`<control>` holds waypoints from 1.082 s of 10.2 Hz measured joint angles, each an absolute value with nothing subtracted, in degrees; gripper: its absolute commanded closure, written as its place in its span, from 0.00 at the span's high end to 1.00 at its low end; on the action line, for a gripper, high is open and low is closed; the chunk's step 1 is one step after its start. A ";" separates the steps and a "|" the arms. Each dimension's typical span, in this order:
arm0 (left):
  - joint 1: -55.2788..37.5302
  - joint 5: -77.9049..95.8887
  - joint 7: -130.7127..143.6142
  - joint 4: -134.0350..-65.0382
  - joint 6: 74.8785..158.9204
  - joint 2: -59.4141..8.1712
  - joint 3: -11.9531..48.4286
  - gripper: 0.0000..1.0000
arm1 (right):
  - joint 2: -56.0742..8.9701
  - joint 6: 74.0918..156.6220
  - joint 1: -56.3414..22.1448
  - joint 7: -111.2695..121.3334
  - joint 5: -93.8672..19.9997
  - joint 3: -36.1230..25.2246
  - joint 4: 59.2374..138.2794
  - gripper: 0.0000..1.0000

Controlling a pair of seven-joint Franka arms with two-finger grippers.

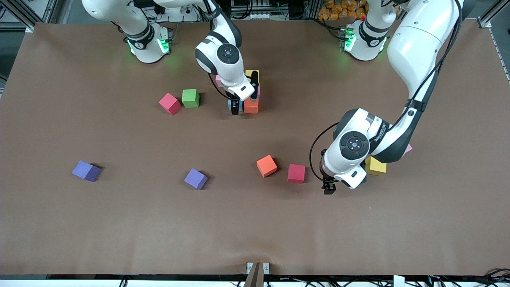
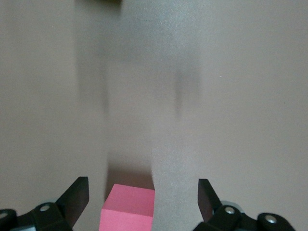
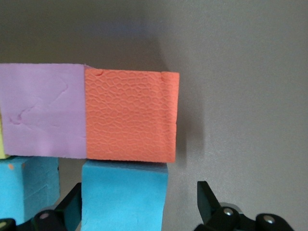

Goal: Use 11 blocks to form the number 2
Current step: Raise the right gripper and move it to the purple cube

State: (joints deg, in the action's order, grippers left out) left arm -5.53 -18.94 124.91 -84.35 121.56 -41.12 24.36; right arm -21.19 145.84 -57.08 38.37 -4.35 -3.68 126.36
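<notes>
Cluster: started digit sits on the desk near the robots' bases, roughly mid-way along. An orange block is at its camera-side edge, a yellow one at its farthest edge, bits of pink and cyan poking out from under the arm.
Cluster up close: right wrist view shows the orange block touching a pinkish-purple one, with a cyan block snug against the orange and a second cyan next to that, small gap between the two cyans.
Right claw: low over the cluster, fingers spread, cyan block between them but not squeezed as far as I can see.
Loose blocks mid-desk: another orange and a red close together, not touching.
Purple blocks: one well apart from the orange toward the right arm's end, the other further out that way.
Near the cluster: a red block touching a green cube.
Left claw: just beside the red block, well above the desk, fingers apart, holding nothing.
Under the left arm: a yellow block, and a pink corner peeking out.
Left wrist view: a pink block between the open fingers.
</notes>
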 measured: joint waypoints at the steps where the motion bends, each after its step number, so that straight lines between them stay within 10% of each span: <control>1: -5.53 -18.94 124.91 -84.35 121.56 -41.12 24.36 1.00 | -21.08 145.82 -57.08 38.37 -4.35 -3.70 126.25 1.00; 11: -5.52 -18.94 124.64 -84.36 121.54 -41.11 24.25 1.00 | -13.77 138.41 -53.46 39.55 -4.37 -4.45 125.68 1.00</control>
